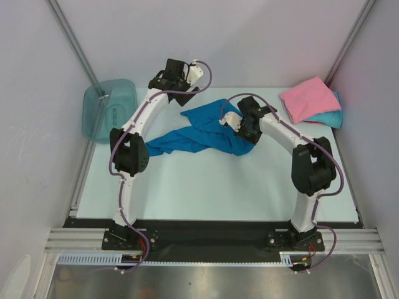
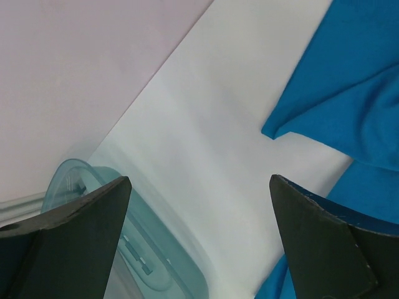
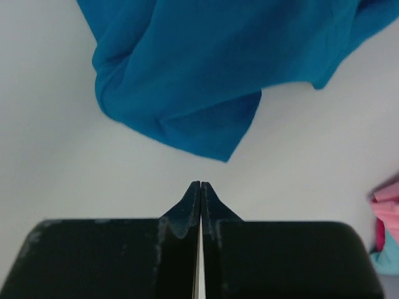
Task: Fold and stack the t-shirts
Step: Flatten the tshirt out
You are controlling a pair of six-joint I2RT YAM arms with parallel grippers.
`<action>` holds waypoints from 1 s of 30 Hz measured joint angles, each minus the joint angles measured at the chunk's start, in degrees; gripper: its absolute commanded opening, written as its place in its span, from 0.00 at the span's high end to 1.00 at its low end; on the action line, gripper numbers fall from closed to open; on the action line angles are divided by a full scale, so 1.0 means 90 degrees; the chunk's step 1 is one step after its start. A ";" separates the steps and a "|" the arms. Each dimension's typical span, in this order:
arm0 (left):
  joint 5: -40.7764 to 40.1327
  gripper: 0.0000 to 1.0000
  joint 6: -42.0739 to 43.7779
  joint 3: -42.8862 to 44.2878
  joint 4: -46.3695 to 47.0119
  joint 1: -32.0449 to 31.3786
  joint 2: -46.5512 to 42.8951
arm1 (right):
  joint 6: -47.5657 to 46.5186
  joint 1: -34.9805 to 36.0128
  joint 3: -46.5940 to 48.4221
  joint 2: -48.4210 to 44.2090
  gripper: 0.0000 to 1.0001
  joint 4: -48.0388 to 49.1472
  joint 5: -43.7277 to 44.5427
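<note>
White table point(image 1: 187, 187) bears the crumpled blue shirt point(image 3: 187, 75) just ahead of the right gripper point(image 3: 201, 185), whose jaws meet on nothing, so it should open and reach forward for the hem, while the left gripper point(image 2: 199, 180), spread wide, takes the corner to its right.

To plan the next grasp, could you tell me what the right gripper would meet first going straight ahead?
Probably the blue shirt, whose corner lies just beyond the shut right gripper; depth is hard to judge.
</note>
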 measured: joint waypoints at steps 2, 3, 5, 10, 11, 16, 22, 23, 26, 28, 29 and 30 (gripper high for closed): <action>-0.0092 0.00 -0.0075 0.0000 0.0058 0.0000 0.0000 | 0.0087 0.0046 0.0175 0.0359 1.00 0.0083 -0.0036; -0.0141 0.00 -0.0124 0.0000 0.0095 0.0000 0.0000 | 0.0126 0.0066 0.0282 0.0559 1.00 0.0126 -0.0092; -0.0182 0.00 -0.0192 0.0000 0.0138 0.0000 0.0000 | 0.0221 0.0102 0.0478 0.0889 1.00 0.0199 -0.0151; -0.0306 0.00 -0.0342 -0.0090 0.0226 0.0015 0.0000 | 0.0425 0.0180 0.0896 0.1440 0.85 0.0338 -0.0270; -0.0316 0.00 -0.0352 -0.0134 0.0231 0.0022 0.0000 | 0.0457 0.0199 0.0937 0.1479 0.65 0.0352 -0.0277; -0.0374 0.00 -0.0406 -0.0291 0.0223 0.0075 0.0000 | 0.0520 0.0296 0.0957 0.1494 0.39 0.0396 -0.0267; -0.0461 0.00 -0.0444 -0.0296 0.0236 0.0187 -0.0002 | 0.0476 0.0294 0.0899 0.1494 0.80 0.0466 -0.0216; -0.0476 0.00 -0.0444 -0.0296 0.0238 0.0202 -0.0002 | 0.0481 0.0277 0.0872 0.1494 0.84 0.0466 -0.0185; -0.0512 0.00 -0.0440 -0.0296 0.0289 0.0221 -0.0002 | 0.0430 0.0206 0.0848 0.1523 1.00 0.0464 -0.0109; -0.0542 0.00 -0.0432 -0.0296 0.0338 0.0221 -0.0002 | 0.0437 0.0151 0.0848 0.1574 1.00 0.0474 -0.0073; -0.0551 0.00 -0.0413 -0.0296 0.0364 0.0221 -0.0002 | 0.0437 0.0126 0.0848 0.1600 1.00 0.0478 -0.0044; -0.0578 0.00 -0.0391 -0.0296 0.0389 0.0221 -0.0002 | 0.0435 0.0095 0.0845 0.1634 1.00 0.0478 -0.0010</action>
